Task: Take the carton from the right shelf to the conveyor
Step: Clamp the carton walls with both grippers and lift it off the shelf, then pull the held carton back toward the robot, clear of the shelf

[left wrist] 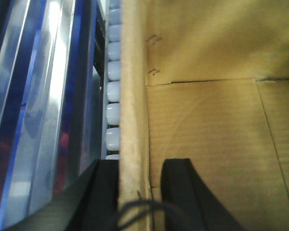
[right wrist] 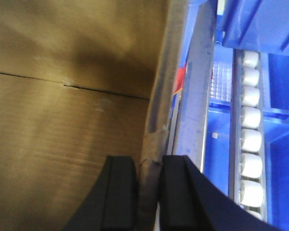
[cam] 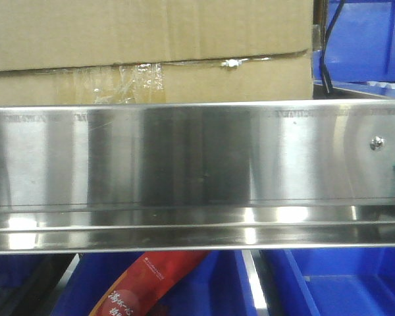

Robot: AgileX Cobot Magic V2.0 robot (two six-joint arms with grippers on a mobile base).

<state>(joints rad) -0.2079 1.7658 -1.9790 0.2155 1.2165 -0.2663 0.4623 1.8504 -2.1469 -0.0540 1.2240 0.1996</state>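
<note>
The carton (cam: 151,33), plain brown cardboard with crinkled clear tape on its lower strip, sits on the right shelf behind the polished steel front rail (cam: 184,158). In the left wrist view my left gripper (left wrist: 142,163) straddles the carton's pale wall edge (left wrist: 132,96). One black finger is outside against the edge and the other is inside the box, pinching that wall. In the right wrist view my right gripper (right wrist: 148,161) is shut tight on the opposite wall edge (right wrist: 156,96), beside the carton's inner face (right wrist: 62,120). The conveyor is out of view.
Blue plastic bins stand beside the carton (cam: 368,39) and on the level below (cam: 342,283), one with a red packet (cam: 151,283) in it. White shelf rollers run past each gripper (left wrist: 113,91) (right wrist: 250,120). A screw head (cam: 376,142) marks the rail's right end.
</note>
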